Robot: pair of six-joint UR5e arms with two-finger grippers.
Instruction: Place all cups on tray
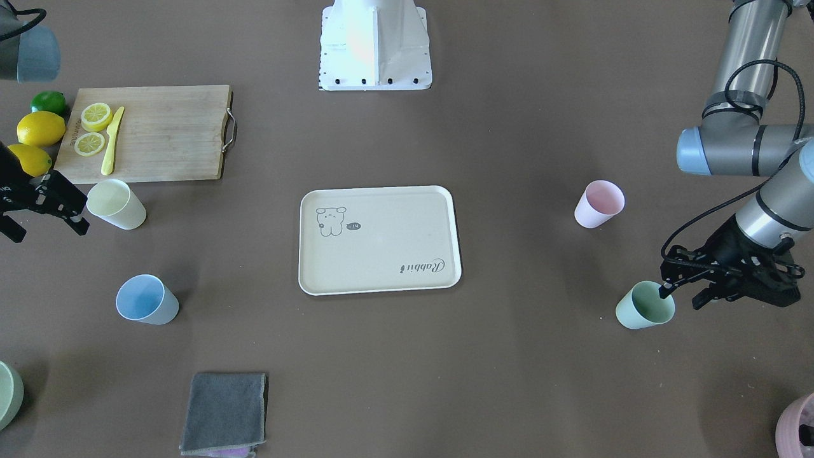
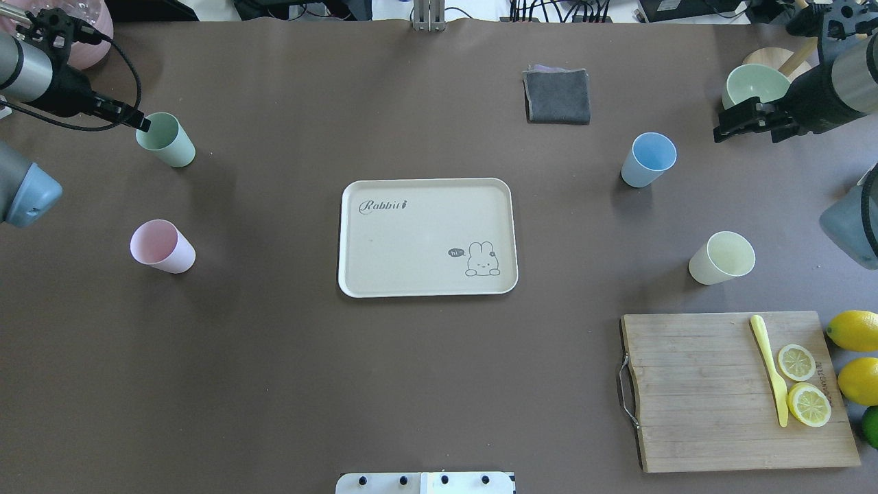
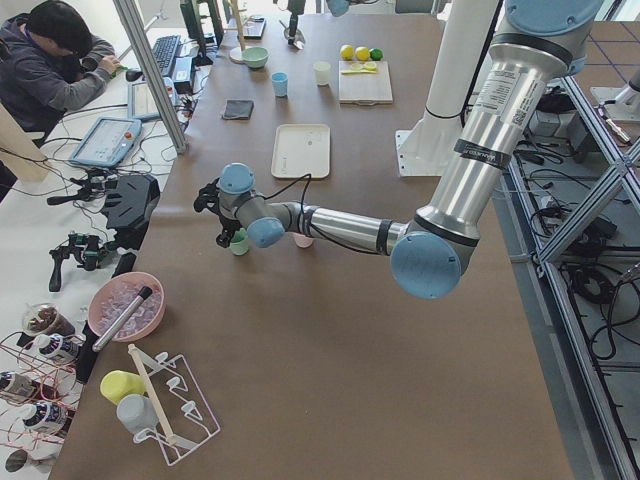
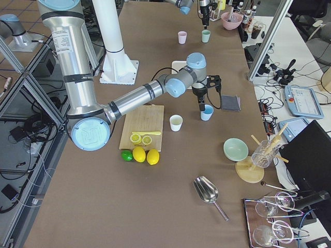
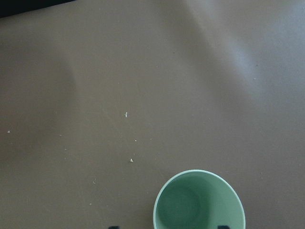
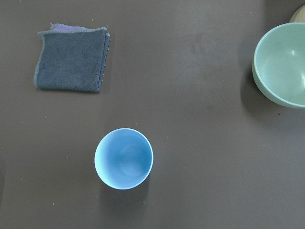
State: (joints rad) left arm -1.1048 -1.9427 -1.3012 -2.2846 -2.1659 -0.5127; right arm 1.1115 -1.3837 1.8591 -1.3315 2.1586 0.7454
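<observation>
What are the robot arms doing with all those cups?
They are meant to put the cups on the tray, which is empty right now. The left gripper is at the mint green cup, jaws open at its rim. The right gripper hangs open above the blue cup. The pink cup and yellow cup stand alone on the table.

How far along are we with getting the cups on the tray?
Nothing is done: the tray is bare. In hand: the open left gripper is at the rim of the green cup, not closed on it; the open right gripper hangs near the blue cup. Left: all four cups, pink cup and yellow cup included.
</observation>
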